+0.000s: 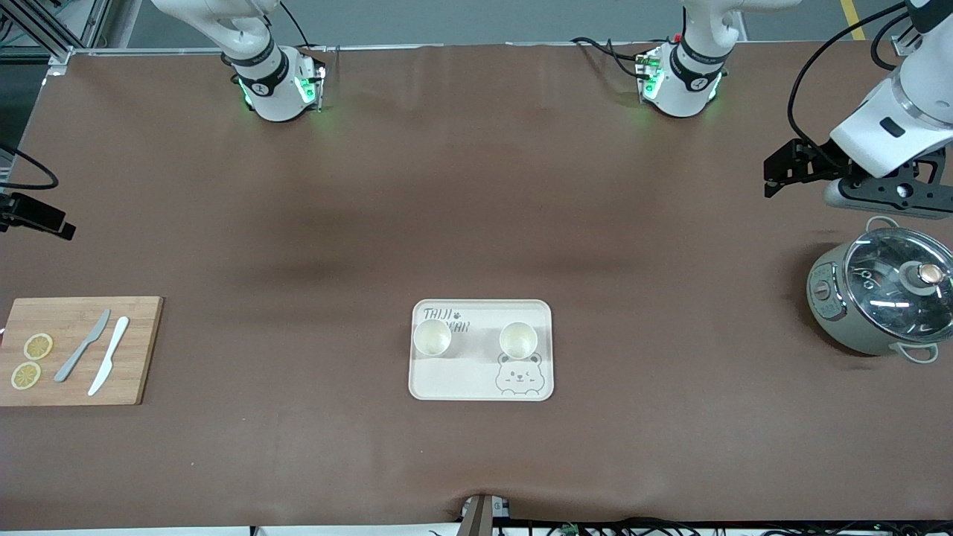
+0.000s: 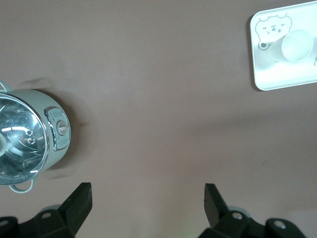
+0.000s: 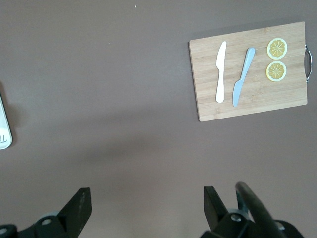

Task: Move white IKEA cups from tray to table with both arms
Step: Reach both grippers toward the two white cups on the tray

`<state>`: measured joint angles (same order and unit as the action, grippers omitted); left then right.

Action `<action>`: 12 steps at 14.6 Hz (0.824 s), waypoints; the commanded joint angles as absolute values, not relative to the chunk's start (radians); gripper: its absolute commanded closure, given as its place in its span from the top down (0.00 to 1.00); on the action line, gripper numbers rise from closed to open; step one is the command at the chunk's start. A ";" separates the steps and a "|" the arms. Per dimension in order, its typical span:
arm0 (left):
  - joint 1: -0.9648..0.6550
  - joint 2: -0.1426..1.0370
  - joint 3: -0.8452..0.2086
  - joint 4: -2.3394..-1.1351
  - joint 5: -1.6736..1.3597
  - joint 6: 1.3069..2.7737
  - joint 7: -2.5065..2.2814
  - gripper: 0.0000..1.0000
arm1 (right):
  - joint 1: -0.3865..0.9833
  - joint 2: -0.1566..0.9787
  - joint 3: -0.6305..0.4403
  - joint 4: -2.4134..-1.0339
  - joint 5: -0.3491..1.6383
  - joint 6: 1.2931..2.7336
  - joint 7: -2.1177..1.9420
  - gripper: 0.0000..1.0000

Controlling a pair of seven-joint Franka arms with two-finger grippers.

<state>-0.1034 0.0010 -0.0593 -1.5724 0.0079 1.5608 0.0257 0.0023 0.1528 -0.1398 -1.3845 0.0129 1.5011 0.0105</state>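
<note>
**Both cups sit on the tray, arms held wide**

Cream tray [image 1: 481, 350] lies nearest the front camera, midway along the brown table [image 1: 476, 208]. Two white IKEA cups stand upright on it, apart from each other: one cup [image 1: 432, 337] toward the right arm's end, over the printed lettering, and the other cup [image 1: 518, 339] toward the left arm's end, just above the bear drawing. A wooden cutting board [image 1: 78, 350] at the right arm's end carries two lemon slices [image 1: 32, 360], a grey knife [image 1: 83, 345] and a white knife [image 1: 109, 365]. A glass-lidded pot [image 1: 882, 298] stands at the left arm's end. The left gripper [image 1: 789, 175] hangs in the air just above the pot's end of the table; the right gripper is mostly out of this view.

From the left wrist, the left gripper [image 2: 147, 198] has its fingers spread wide with nothing between them, over bare table, with the pot [image 2: 29, 144] and one end of the tray [image 2: 262, 74] in sight.

From the right wrist, the right gripper [image 3: 147, 201] is likewise spread and empty over bare table, with the cutting board [image 3: 257, 101] visible well apart.
</note>
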 commanded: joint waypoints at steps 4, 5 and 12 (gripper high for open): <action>-0.106 0.008 -0.060 -1.562 0.019 1.566 0.026 1.00 | -0.008 0.160 -0.129 -1.371 0.035 1.490 -0.075 1.00; -0.106 0.014 -0.060 -1.560 0.011 1.568 0.018 1.00 | -0.006 0.160 -0.129 -1.371 0.050 1.488 -0.078 1.00; -0.187 0.170 -0.092 -1.488 -0.014 1.603 -0.210 1.00 | 0.000 0.158 -0.127 -1.368 0.054 1.479 -0.087 1.00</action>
<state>-0.1511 0.0916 -0.0829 -1.5615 -0.0077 1.6089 -0.1427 0.0040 0.1549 -0.1318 -1.3844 0.0414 1.4984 -0.0718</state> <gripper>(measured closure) 0.000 0.000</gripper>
